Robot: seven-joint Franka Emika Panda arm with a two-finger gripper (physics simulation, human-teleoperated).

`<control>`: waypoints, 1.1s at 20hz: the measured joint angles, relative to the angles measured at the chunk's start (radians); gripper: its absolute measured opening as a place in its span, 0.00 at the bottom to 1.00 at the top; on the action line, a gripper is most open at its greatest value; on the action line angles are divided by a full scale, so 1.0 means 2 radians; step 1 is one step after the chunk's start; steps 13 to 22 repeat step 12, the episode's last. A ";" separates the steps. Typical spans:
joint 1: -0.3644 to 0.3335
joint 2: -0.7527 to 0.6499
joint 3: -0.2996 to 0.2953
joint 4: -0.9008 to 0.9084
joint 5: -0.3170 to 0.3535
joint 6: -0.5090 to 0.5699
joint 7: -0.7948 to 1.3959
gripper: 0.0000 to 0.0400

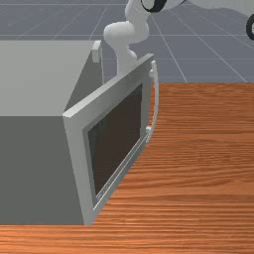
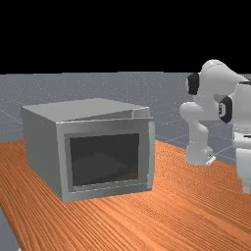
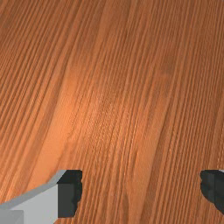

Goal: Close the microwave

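In the far view my gripper [image 2: 246, 188] points down at the right edge, well apart from the microwave [image 2: 41, 147]. Its open fingers stand wide apart in the wrist view, where the gripper [image 3: 141, 190] has bare wood below it and nothing between its tips. The front view shows the microwave [image 1: 32, 168] at the left. Its door [image 1: 77, 158] stands partly open, swung outward at an angle from the body, with a curved handle [image 1: 157, 99] on the free edge. In the far view the door [image 2: 105, 126] has a dark window and a wedge-shaped gap above it.
The orange-brown table [image 1: 203, 163] stretches to the right of the door in the front view. The arm's base [image 2: 198, 156] stands beyond the microwave's right side in the far view. Bare wood [image 2: 191, 206] lies between the microwave and the hand.
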 joint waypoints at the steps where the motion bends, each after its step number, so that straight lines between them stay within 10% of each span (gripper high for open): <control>1: 0.014 -0.035 -0.028 -0.077 -0.051 0.048 0.018 1.00; 7: -0.097 -0.193 -0.050 -0.318 -0.048 0.113 -0.099 1.00; 8: -0.157 -0.221 -0.023 -0.367 0.052 0.160 -0.280 1.00; 12: -0.247 -0.260 -0.073 -0.403 0.143 0.110 -0.682 1.00; 22: -0.247 -0.260 -0.073 -0.403 0.143 0.110 -0.682 1.00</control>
